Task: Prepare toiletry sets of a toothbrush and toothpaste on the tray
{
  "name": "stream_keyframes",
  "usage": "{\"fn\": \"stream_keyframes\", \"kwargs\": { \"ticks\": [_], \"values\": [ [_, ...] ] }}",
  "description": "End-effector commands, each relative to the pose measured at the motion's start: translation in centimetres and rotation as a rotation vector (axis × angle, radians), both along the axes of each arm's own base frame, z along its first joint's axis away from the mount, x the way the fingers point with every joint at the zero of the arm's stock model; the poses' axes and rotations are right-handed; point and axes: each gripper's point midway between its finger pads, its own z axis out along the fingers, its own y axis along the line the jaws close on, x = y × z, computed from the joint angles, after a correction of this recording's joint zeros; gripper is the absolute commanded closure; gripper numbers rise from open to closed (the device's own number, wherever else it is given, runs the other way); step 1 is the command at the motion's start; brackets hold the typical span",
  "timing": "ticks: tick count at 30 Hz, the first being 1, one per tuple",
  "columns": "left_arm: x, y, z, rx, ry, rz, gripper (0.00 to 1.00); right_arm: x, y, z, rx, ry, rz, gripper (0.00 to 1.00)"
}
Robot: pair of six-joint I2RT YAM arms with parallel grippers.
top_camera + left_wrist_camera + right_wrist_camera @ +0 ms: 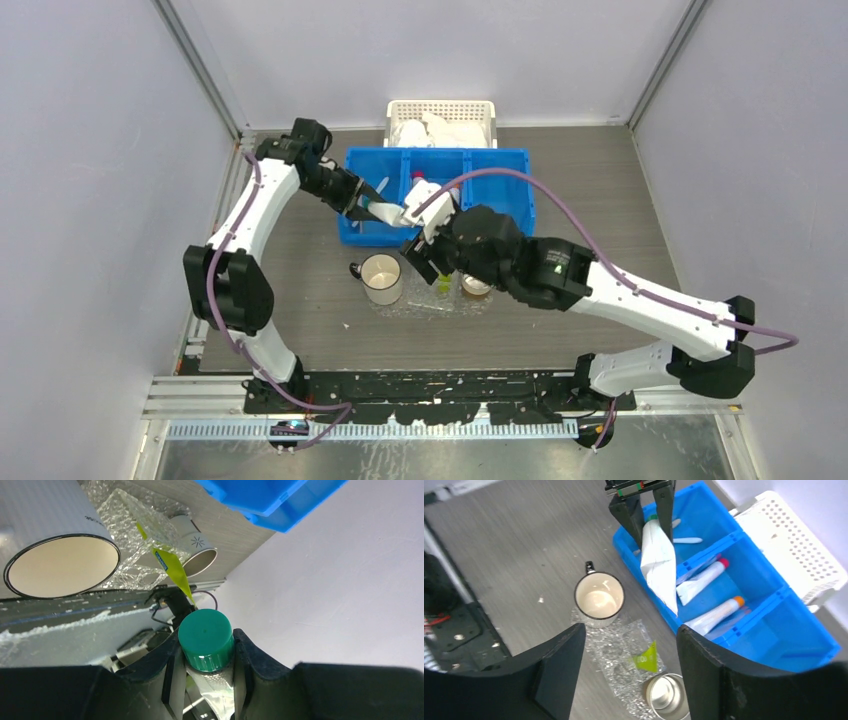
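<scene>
Clamping a toothpaste (659,565) near its cap, the left hand (648,522) hung over the bin (769,630) — best held steady for the spread right hand (628,630) to take.

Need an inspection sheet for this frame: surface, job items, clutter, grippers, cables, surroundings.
Surface: grey wood-grain table, few white specks.
Job's things: clear tray holds a yellow-green tube; red-capped tube, orange-capped tube and a toothbrush lie in the blue bin.
Clutter: white mug and metal cup at the tray's ends; white basket behind the bin.
Grippers: left gripper fingers shut on a green-capped toothpaste at the bin's front edge; right gripper open above the tray.
Cables: purple cable loops over the bin.
Surroundings: plain grey walls.
</scene>
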Motion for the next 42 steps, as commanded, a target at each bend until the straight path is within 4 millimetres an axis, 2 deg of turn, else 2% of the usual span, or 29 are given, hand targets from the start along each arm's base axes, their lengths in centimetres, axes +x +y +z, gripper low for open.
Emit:
{"fn": "stream_keyframes", "kwargs": {
  "ticks": [1, 3, 6, 14, 19, 21, 24, 26, 28, 30, 33, 42],
  "values": [
    [-1.2, -1.3, 0.5, -0.138, 0.142, -0.002, 0.99, 1.8, -0.1, -0.5, -0.134, -0.235, -0.121, 0.31],
    [-1.4, -1.3, 0.8, -0.153, 0.136, -0.005, 0.99, 1.6, 0.2, -1.0, -0.183, -0.289, -0.135, 0.34],
    [-1.9, -1.4, 1.3, -0.172, 0.128, -0.008, 0.99, 1.9, 0.5, -1.5, -0.218, -0.323, -0.143, 0.31],
    [-4.0, -0.6, 1.9, -0.134, 0.11, -0.013, 0.99, 2.6, 1.4, -1.9, -0.205, -0.353, -0.147, 0.29],
    [-5.4, 0.0, 1.7, -0.084, 0.098, -0.017, 0.99, 3.2, 1.8, -2.1, -0.177, -0.325, -0.127, 0.32],
    [-5.8, 0.1, 1.5, -0.073, 0.096, -0.019, 0.99, 3.5, 2.0, -2.1, -0.164, -0.315, -0.123, 0.37],
    [-6.3, 0.0, 1.1, -0.064, 0.1, -0.03, 0.99, 3.9, 2.5, -2.0, -0.146, -0.303, -0.111, 0.53],
    [-6.3, -0.2, 0.8, -0.061, 0.099, -0.035, 0.99, 4.0, 3.1, -2.1, -0.137, -0.292, -0.099, 0.58],
    [-6.2, -0.6, 0.8, -0.064, 0.087, -0.044, 0.99, 4.0, 3.6, -2.4, -0.142, -0.281, -0.085, 0.69],
    [-5.9, -0.9, 0.8, -0.064, 0.078, -0.053, 0.99, 4.1, 3.9, -2.7, -0.145, -0.273, -0.08, 0.84],
    [-5.7, -0.8, 0.7, -0.042, 0.072, -0.058, 0.99, 3.9, 4.0, -2.6, -0.126, -0.262, -0.077, 0.94],
    [-1.8, -0.2, 0.7, 0.043, -0.123, -0.083, 0.99, 2.4, 2.4, 1.8, -0.045, -0.214, -0.066, 0.97]
  ]
}}
